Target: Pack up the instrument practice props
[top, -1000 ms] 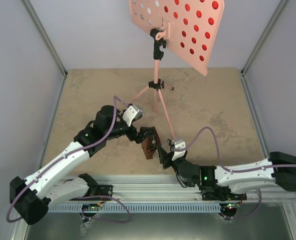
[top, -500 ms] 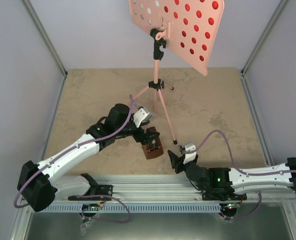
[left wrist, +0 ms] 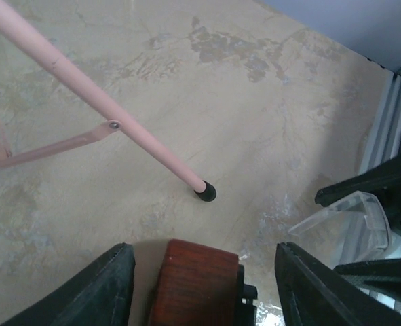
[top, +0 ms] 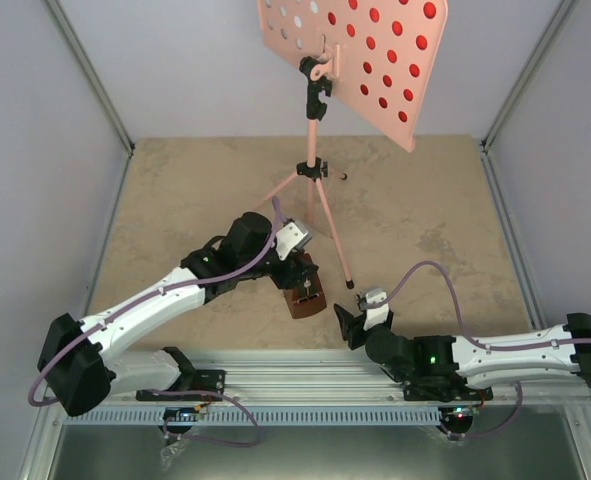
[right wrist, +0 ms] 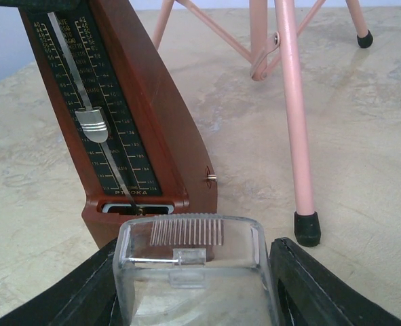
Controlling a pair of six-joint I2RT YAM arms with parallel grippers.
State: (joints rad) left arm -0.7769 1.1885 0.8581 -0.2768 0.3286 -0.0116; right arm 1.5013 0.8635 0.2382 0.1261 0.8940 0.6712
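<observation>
The brown pyramid metronome (top: 306,298) stands on the table by the stand's near leg. Its pendulum face is bare in the right wrist view (right wrist: 119,122). My left gripper (top: 299,272) hangs over its top (left wrist: 197,285), open, with a finger on each side (left wrist: 203,251). My right gripper (top: 352,322) sits just right of the metronome, shut on a clear plastic cover (right wrist: 193,265). The pink stand (top: 315,170) stands at the back. Red and white show through the holes of its desk (top: 360,55), the sheets themselves being hidden behind it.
The stand's near leg ends in a black foot (top: 350,284) between the metronome and my right gripper; it also shows in the right wrist view (right wrist: 307,228) and the left wrist view (left wrist: 205,191). A metal rail (top: 305,372) runs along the near edge. Grey walls enclose the table.
My right gripper has drawn back from the metronome to the right with the clear cover. My left gripper has shifted right, and the metronome now stands on the table.
</observation>
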